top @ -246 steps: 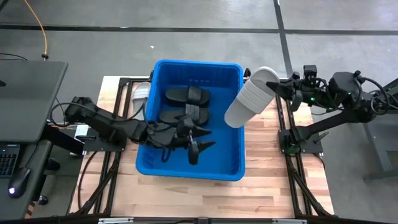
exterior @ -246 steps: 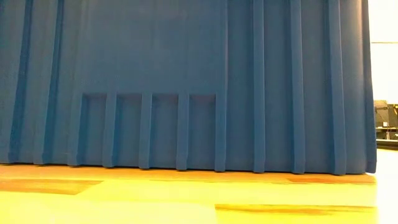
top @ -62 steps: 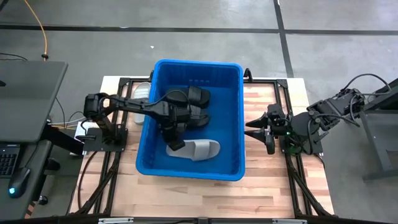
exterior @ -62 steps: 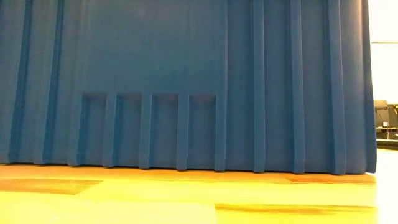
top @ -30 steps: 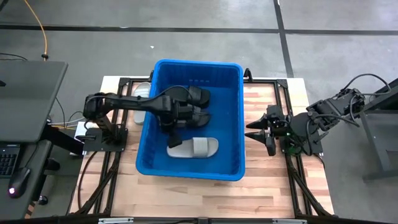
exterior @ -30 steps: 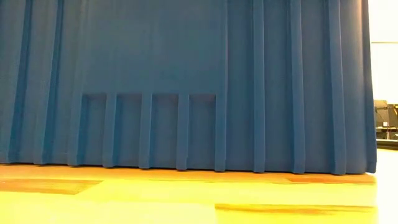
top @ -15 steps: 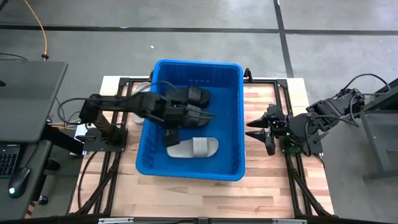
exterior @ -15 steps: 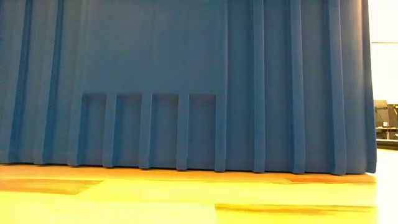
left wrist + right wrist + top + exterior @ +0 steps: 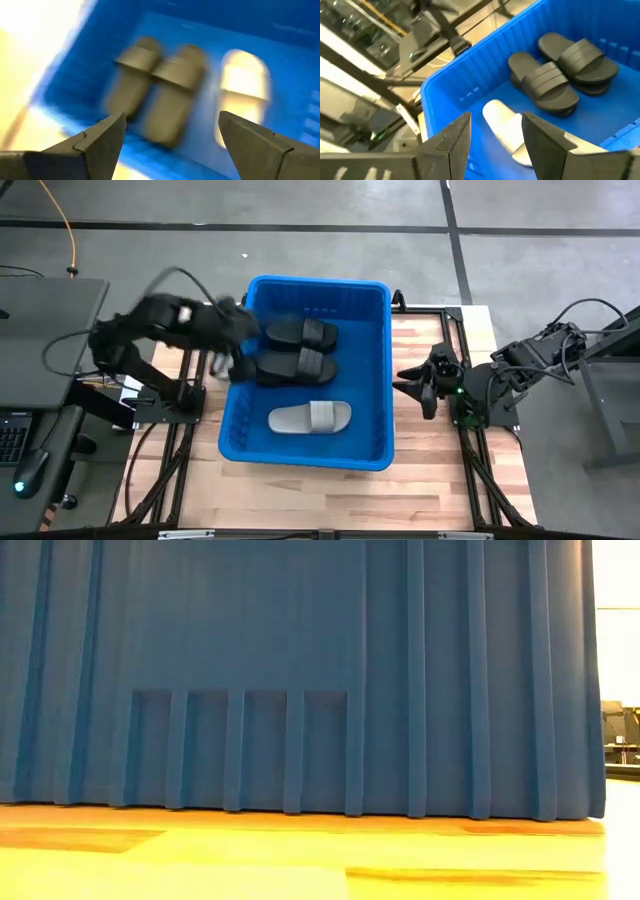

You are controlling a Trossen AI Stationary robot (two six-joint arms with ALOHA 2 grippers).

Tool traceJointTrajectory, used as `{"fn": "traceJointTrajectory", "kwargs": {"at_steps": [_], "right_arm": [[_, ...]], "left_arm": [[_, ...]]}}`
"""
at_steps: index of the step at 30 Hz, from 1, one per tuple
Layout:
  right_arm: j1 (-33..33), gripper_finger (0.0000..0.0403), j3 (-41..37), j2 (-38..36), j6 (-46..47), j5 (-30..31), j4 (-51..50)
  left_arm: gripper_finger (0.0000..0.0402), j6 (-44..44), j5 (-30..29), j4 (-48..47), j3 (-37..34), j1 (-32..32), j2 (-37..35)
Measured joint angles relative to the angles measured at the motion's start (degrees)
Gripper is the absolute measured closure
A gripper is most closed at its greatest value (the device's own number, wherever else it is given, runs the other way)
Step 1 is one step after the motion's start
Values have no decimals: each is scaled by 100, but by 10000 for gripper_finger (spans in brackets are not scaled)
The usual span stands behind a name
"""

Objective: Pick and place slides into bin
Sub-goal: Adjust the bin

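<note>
The blue bin [image 9: 375, 370] stands in the middle of the table, and its near wall [image 9: 300, 670] fills the low view. On its floor lie two black slides [image 9: 300, 332] [image 9: 295, 366] side by side and a pale grey-white slide [image 9: 312, 417] nearer the front. The same black slides [image 9: 545, 82] and pale slide [image 9: 507, 127] show in the right wrist view. My left gripper [image 9: 240, 350] hangs blurred over the bin's left rim, open [image 9: 170, 145] and holding nothing. My right gripper [image 9: 420, 385] waits to the right of the bin, open [image 9: 492, 135] and holding nothing.
Dark frame rails [image 9: 455, 360] run along both sides of the wooden table. A pale shape [image 9: 216, 363] shows beside the bin's left wall under my left arm; it is the other pale slide. A desk with a keyboard [image 9: 10, 435] stands off the table's left edge.
My left gripper has come up out of the bin, from over the black slides, and swung fast toward the table's left edge, now over the bin's left rim. The black slides in the bin lie as before; the pale slide, which my right gripper held earlier, now lies in the bin too.
</note>
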Motion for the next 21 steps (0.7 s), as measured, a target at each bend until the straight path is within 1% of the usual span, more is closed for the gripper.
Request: {"fn": "traceJointTrajectory", "kwargs": {"at_steps": [3, 5, 9, 12, 14, 16, 18, 20, 21], "right_arm": [[-12, 238, 0, 50, 55, 49, 30], [-14, 238, 0, 101, 50, 52, 35], [-13, 238, 0, 171, -40, -11, 33], [-17, 238, 0, 191, -103, -151, 28], [-20, 238, 0, 190, -186, -241, 40], [-20, 238, 0, 178, -359, -315, 39], [-20, 238, 0, 161, -605, -363, 39], [-22, 238, 0, 126, -889, -441, 32], [-36, 238, 0, 87, -1034, -455, 32]], "left_arm": [[94, 324, -716, -1, 2, 471, -322], [94, 508, -944, -3, 1, 967, -456], [94, 611, -764, 126, 0, 2251, -557], [94, 1074, -615, 377, 0, 3087, -563], [94, 1592, -289, 613, 0, 3641, -517], [94, 2070, 89, 749, 0, 4127, -423], [94, 2366, 324, 788, -4, 4530, -285], [94, 2739, 283, 755, -4, 4874, -149], [94, 2759, 221, 739, -6, 5020, -80]]}}
